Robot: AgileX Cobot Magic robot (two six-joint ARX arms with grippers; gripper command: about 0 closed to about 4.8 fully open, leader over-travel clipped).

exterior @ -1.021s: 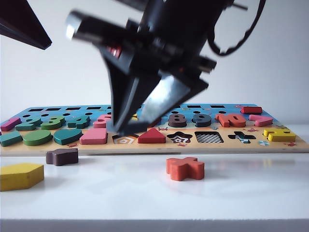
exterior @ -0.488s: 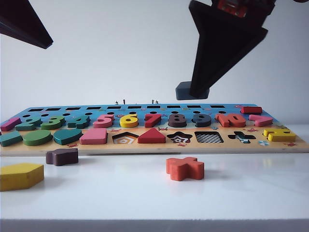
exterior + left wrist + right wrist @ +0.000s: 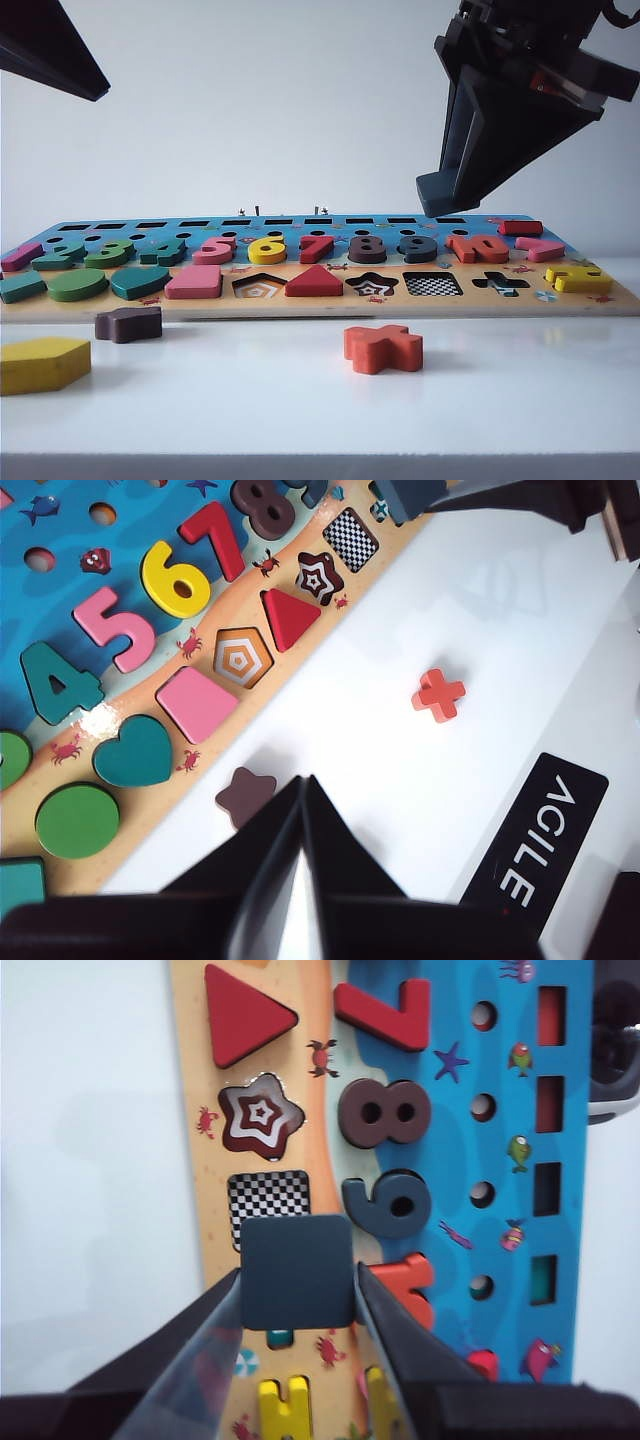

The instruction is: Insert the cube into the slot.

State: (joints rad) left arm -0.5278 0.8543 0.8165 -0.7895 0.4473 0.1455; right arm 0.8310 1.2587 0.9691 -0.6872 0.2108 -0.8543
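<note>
- Here we see the right gripper (image 3: pixel 298 1295) pinching the cube (image 3: pixel 298 1271) by two opposite edges, held in the air above the puzzle board (image 3: pixel 600 300), up and to the right of the slot (image 3: pixel 433 284) in the exterior view.
- In the right wrist view the cube overlaps one edge of the checkerboard slot (image 3: pixel 268 1200); we judge that it must shift further over the recess until the outlines coincide.
- We would keep the cube's sides parallel to the slot's sides and its face level, then lower it straight and release only once it is seated.
- The left gripper (image 3: pixel 302 810) hangs pressed together above the bare table, near the wavy brown block (image 3: pixel 246 795).
- Compared with the exterior view a second earlier, the right arm has swung from centre-left to the right side.
</note>
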